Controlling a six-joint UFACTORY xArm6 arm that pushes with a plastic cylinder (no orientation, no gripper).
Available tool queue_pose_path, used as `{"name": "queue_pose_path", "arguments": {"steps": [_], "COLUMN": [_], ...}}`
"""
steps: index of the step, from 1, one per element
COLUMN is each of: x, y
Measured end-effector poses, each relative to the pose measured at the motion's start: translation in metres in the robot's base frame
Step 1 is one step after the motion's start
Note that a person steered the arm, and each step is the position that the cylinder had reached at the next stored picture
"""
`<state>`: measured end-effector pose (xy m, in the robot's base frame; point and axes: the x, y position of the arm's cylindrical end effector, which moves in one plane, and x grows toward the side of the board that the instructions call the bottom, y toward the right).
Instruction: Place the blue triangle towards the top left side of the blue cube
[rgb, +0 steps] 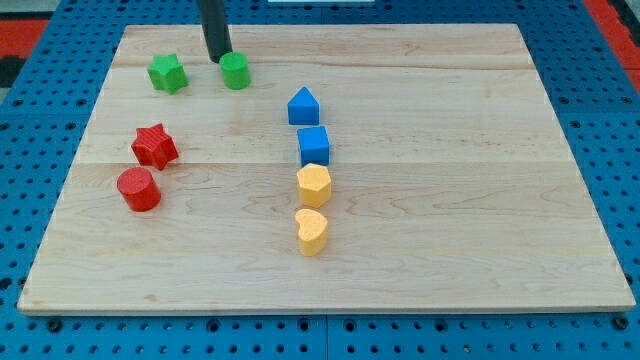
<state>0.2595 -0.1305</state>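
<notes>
Two yellow blocks (313, 208) sat lowest, below one blue cube (314, 146) and one blue triangle (303, 106). Two red blocks (146, 167) and two green blocks (200, 72) lay left; my tip (218, 58) touched one green block, with no gripper showing.

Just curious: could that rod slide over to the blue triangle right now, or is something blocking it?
Probably yes. My tip sits at the green cylinder, up-left of the blue triangle. The board between looks bare if it skirts that cylinder.
</notes>
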Motion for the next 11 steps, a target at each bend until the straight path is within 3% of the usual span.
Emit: {"name": "queue_pose_path", "arguments": {"steps": [2, 4, 5, 6, 7, 9, 11], "x": [0.004, 0.005, 0.009, 0.034, 0.069, 0.086, 0.079], "y": [-0.001, 0.084, 0.095, 0.144, 0.154, 0.102, 0.097]}}
